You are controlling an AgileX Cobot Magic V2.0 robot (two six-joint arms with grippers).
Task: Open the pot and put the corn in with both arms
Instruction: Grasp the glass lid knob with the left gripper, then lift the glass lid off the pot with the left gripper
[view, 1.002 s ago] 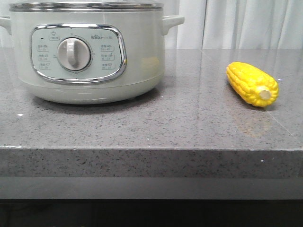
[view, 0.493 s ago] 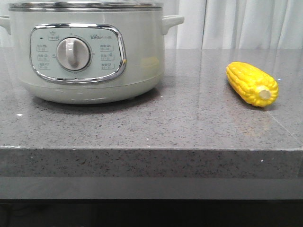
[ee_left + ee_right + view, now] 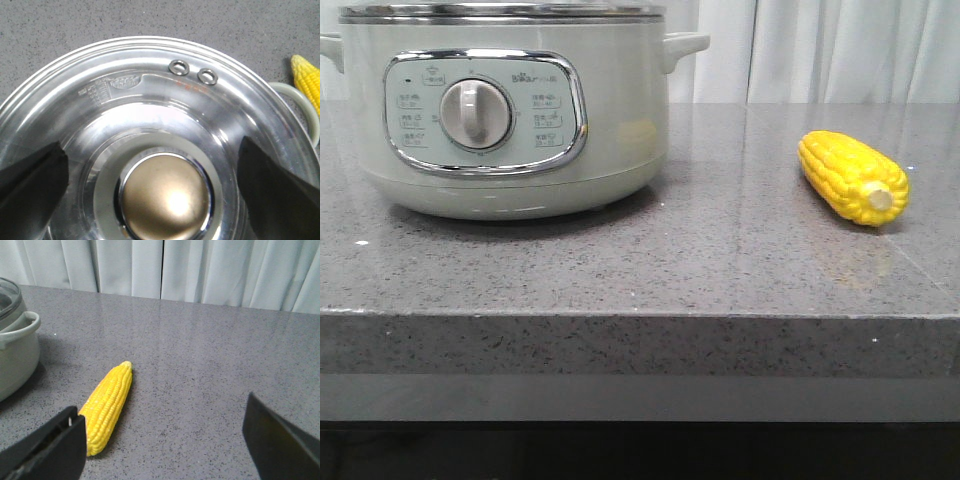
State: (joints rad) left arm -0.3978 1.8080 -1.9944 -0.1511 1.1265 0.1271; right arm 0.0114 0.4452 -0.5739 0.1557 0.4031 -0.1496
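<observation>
The pale-green pot [image 3: 500, 110] stands at the table's left with its metal-rimmed glass lid [image 3: 500, 12] on. The yellow corn [image 3: 852, 177] lies on the table at the right, stub end toward the front. No gripper shows in the front view. In the left wrist view my left gripper [image 3: 155, 189] is open just above the lid [image 3: 150, 95], one finger [image 3: 30, 185] on each side of the bronze knob [image 3: 166, 197], not touching it. In the right wrist view my right gripper [image 3: 165, 445] is open and empty above the table, the corn [image 3: 107, 405] beside its left finger [image 3: 50, 450].
The grey speckled stone table [image 3: 720, 260] has its front edge close to the camera. White curtains [image 3: 200, 270] hang behind it. The pot's side handle [image 3: 20, 327] points toward the corn. Two small steam vents [image 3: 192, 71] sit in the lid.
</observation>
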